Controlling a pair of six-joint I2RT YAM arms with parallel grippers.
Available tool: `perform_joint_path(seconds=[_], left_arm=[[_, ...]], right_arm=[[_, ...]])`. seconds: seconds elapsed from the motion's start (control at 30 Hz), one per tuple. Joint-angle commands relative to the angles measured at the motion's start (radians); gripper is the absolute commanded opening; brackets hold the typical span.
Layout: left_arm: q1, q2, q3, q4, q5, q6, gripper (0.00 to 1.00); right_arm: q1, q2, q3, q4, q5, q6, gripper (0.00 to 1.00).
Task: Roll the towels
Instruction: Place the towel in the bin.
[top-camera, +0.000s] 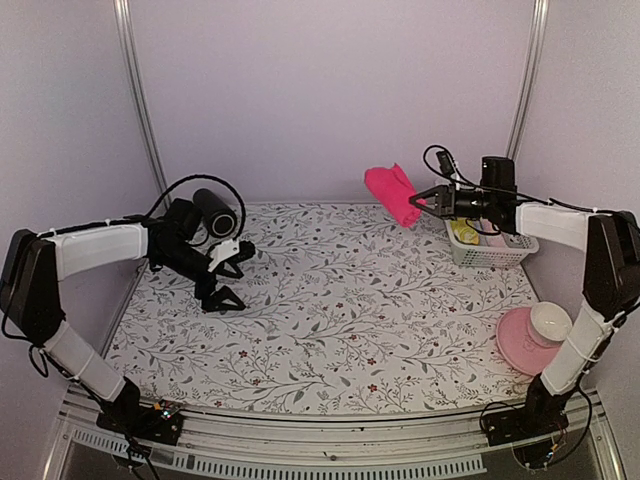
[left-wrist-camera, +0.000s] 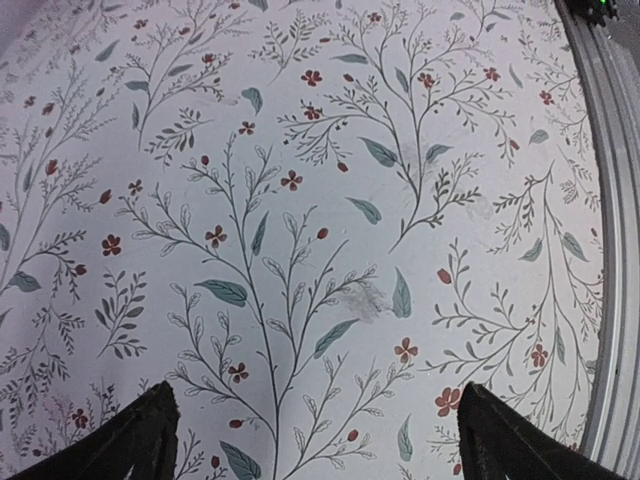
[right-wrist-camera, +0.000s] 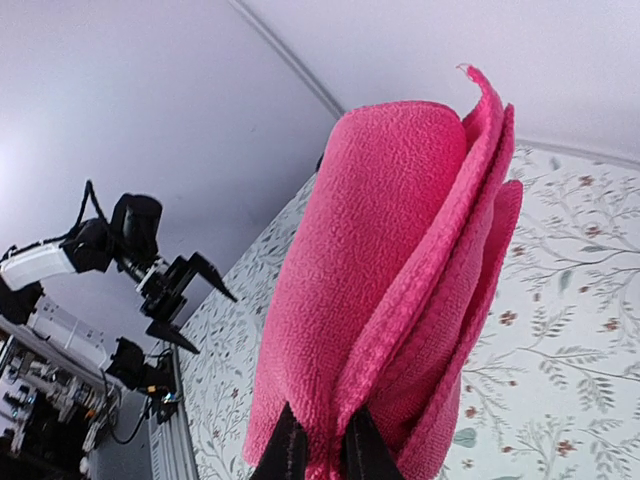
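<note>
Pinching a hot pink terry-cloth towel (top-camera: 390, 192) by one bunched edge, the right gripper (top-camera: 420, 200) hangs it in the air above the far right corner of the floral-patterned desk (top-camera: 340, 310), just beside the white slotted plastic basket (top-camera: 490, 258). The left gripper (top-camera: 232, 275), jaws spread wide and grasping nothing, hovers near the desk's left edge. The towel should probably be lowered to the bare middle and spread flat, folds opened out, before rolling; the free gripper could pin a corner.

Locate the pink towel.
In the top view the pink towel hangs in the air at back right, pinched by the right gripper, just left of the white basket.
</note>
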Motion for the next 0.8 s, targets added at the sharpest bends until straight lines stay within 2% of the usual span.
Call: perform_joint_path(seconds=[0.0,0.2,0.4,0.63,0.77], left_arm=[[0.012,-0.025,-0.02,0.03,0.029,-0.011,0.97],[0.013,-0.026,-0.036,0.041,0.033,-0.013,0.97],[0.012,-0.005,-0.032,0.041,0.037,-0.016,0.97],[0.013,0.015,-0.031,0.041,0.038,-0.017,0.97],[0.012,0.019,-0.034,0.041,0.042,-0.015,0.97]], right_arm=[[-0.114,-0.117,-0.053,0.048,0.101,0.022,0.02],[-0.31,-0.172,-0.096,0.041,0.126,-0.001,0.02],[-0.474,-0.129,-0.123,0.07,0.045,0.002,0.02],[-0.544,-0.002,-0.109,0.15,-0.055,0.074,0.02],[-0.569,0.076,-0.138,0.261,-0.104,0.157,0.02]])
